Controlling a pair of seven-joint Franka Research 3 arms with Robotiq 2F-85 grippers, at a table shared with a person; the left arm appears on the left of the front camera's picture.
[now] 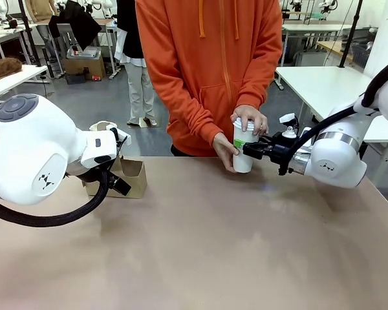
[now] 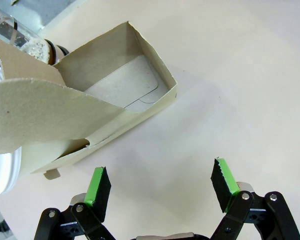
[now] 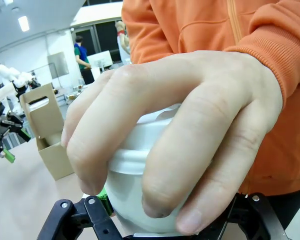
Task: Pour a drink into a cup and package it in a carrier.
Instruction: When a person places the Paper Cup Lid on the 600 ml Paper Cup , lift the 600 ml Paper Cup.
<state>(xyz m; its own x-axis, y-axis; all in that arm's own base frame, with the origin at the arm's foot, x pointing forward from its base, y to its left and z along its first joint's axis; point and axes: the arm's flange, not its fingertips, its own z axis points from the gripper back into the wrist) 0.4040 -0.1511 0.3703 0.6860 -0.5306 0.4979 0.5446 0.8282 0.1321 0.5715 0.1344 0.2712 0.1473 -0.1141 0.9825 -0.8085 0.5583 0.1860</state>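
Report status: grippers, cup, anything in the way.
Left gripper: fingers open, beside brown cardboard cup carrier, visible slot empty. Right gripper: fingers shut on tall white paper cup. Person's hands on cup's lid and side, in the way.

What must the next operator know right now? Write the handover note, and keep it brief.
Left claw: open, empty, hovering over the table beside the carrier.
Right claw: shut on the white cup, near the table's far edge.
Person: one hand on the cup's lid, the other hand at its side.
Carrier: on the robot's left; the slot facing the left claw is empty.
Done: cup lidded and gripped; whether it is filled cannot be seen.
Left: bring the cup across and set it in the empty slot.
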